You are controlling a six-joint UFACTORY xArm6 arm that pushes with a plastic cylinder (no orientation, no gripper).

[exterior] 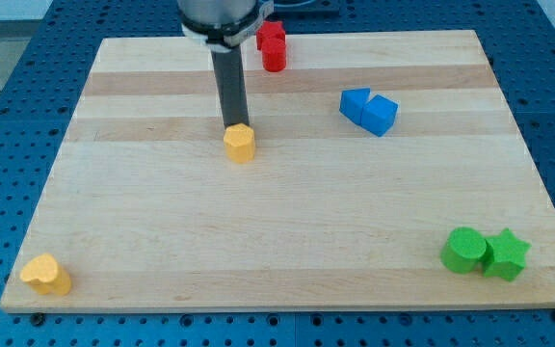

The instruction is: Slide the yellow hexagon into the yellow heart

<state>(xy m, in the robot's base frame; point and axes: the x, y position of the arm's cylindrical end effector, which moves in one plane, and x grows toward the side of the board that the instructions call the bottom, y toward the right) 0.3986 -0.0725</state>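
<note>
Camera view shows a pale wooden desk [287, 241] lying on a blue perforated surface [8, 87]. A straight dark rod [231, 92] comes down from the arm's mount at the view's top, and its tip [234, 126] sits right at the upper edge of the yellow hexagon [240, 144], touching it or very nearly so. The arm carries no claw, only this rod, so nothing is apart, together or clamped.

The hexagon lies left of the desk's centre and in its upper half. The yellow heart [45, 275] sits in the desk's bottom-left corner, well apart from the hexagon, down and to the view's left of it.

Two red blocks [272, 45] stand near the desk's top edge, just to the right of the rod, touching each other; their shapes cannot be made out. Two blue blocks [369, 110] lie pressed together in the upper right part of the desk, one of them cube-like. In the bottom-right corner a green cylinder [463, 250] touches a green star [506, 255], the star on the view's right.
</note>
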